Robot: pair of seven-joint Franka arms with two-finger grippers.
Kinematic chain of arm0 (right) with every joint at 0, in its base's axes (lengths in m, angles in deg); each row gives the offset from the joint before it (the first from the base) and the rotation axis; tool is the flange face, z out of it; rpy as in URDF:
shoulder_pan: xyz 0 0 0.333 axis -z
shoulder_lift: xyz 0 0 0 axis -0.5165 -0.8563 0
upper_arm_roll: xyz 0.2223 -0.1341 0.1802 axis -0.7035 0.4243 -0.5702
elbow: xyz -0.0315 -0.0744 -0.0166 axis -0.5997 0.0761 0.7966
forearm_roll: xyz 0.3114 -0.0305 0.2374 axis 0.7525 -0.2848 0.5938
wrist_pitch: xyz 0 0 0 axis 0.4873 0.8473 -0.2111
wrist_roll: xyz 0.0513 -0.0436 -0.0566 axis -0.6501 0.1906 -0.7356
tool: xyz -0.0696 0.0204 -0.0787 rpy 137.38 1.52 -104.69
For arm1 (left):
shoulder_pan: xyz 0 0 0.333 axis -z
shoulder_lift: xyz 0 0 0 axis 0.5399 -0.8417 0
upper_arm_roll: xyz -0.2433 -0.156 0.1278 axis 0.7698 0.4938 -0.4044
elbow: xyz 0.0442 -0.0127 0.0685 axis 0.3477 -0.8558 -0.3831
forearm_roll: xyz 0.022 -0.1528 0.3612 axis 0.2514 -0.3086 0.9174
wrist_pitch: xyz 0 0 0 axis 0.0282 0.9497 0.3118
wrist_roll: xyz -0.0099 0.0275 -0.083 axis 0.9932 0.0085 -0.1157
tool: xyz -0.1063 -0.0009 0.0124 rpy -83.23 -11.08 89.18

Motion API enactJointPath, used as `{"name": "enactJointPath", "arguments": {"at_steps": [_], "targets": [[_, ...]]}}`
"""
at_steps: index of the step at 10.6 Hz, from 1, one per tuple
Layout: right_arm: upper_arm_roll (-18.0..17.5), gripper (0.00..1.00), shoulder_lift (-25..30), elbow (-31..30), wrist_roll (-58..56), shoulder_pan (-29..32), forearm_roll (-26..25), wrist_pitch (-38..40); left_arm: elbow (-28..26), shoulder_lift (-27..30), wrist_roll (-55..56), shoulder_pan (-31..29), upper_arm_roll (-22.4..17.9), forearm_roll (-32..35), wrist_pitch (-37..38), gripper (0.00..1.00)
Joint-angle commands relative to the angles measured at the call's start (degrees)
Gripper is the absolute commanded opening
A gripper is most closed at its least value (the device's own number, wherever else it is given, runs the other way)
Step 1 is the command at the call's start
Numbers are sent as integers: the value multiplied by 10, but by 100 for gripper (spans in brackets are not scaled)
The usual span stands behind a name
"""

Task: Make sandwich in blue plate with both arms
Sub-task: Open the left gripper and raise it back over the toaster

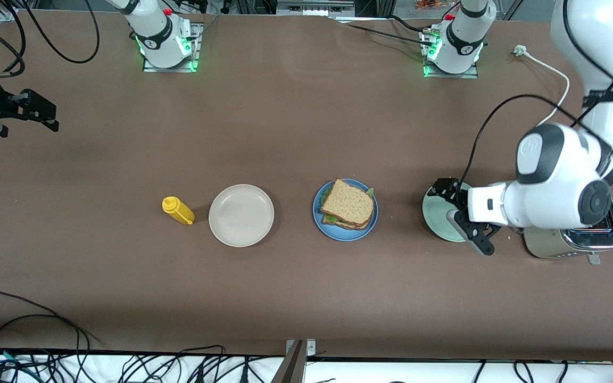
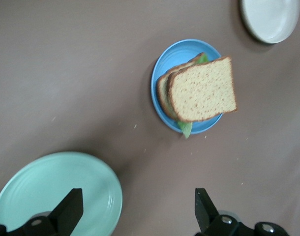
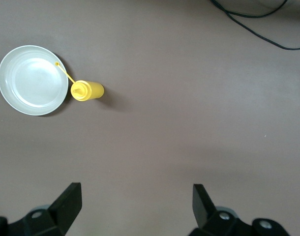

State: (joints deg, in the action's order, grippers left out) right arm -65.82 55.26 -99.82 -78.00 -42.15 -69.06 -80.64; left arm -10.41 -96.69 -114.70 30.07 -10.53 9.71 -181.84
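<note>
From my remote station, the row of things nearest the front camera reads as follows. At the right arm's end of that row I see a yellow squeeze bottle standing upright, just beside a beige plate with nothing on it. Next along, toward the left arm's end, sits the blue plate, and the sandwich rests on it: two brown bread slices, the top one slightly skewed, with green lettuce poking out at the edges. Further toward the left arm's end I note a pale green plate, then a silver toaster, mostly hidden under the left arm.

The left gripper hangs over the pale green plate, fingers spread wide and holding nothing; its wrist view shows the sandwich apart from them.

Farther from the camera, at the right arm's end of the table, the right gripper hovers above bare tabletop, fingers wide apart and empty. A white cable trails near the left arm's base.
</note>
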Motion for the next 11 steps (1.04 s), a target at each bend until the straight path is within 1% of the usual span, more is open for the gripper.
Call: {"name": "enactJointPath", "arguments": {"at_steps": [1,2,3,4,5,6,7,8,9,11], "targets": [[11,100,7,9,0,2,4,6,-53,144,140,50,-46,61,42,100],[13,100,7,9,-1,2,4,6,-75,192,150,90,-98,61,50,100],[13,100,7,9,-1,2,3,8,-92,233,151,115,-137,61,67,100],[13,100,7,9,1,2,3,13,-98,260,164,117,-141,63,79,100],[13,100,7,9,1,2,4,13,-96,275,214,122,-140,92,89,100],[13,100,7,9,1,2,3,13,-91,279,254,134,-138,138,96,100],[13,100,7,9,1,2,3,13,-90,276,271,132,-137,158,96,100],[13,100,7,9,1,2,3,13,-88,270,289,125,-140,156,86,100],[13,100,7,9,1,2,3,12,-88,268,292,103,-140,154,82,100],[13,100,7,9,2,2,2,12,-88,266,295,98,-140,149,82,100]]}}
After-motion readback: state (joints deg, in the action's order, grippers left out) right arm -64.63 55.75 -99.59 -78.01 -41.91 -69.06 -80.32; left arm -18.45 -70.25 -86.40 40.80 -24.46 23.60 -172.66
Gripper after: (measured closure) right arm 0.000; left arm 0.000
